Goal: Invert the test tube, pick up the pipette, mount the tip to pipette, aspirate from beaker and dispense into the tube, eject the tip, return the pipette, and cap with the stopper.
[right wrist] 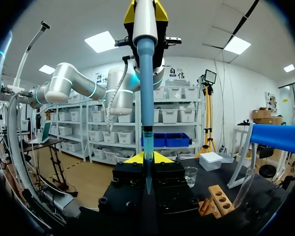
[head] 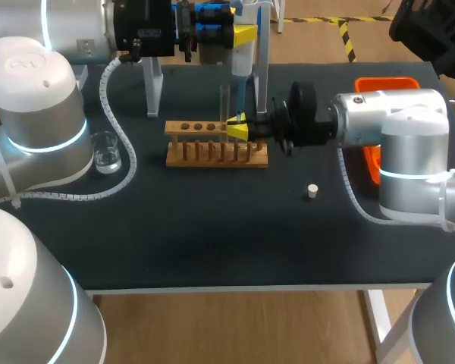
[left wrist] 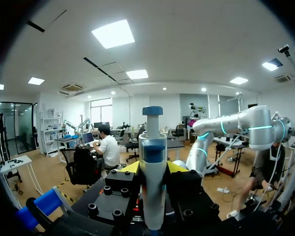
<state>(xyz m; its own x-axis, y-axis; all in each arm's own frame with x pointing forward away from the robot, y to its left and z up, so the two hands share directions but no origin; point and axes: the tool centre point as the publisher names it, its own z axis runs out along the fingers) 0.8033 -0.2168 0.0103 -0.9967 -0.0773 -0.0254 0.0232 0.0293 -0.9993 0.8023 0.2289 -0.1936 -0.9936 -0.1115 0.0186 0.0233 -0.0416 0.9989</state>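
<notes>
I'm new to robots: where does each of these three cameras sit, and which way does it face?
Head view: above and behind the robot, looking down on the table; both arms show.
Left wrist view: on the left wrist, looking along the left gripper, shut on the pipette.
Right wrist view: likewise along the right gripper, shut on the pipette tip.
Shared: all three show the pipette.

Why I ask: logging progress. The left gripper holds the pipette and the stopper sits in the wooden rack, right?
Not quite: the left gripper holds the pipette, but the stopper lies on the black table, apart from the wooden rack, as the head view shows.
</notes>
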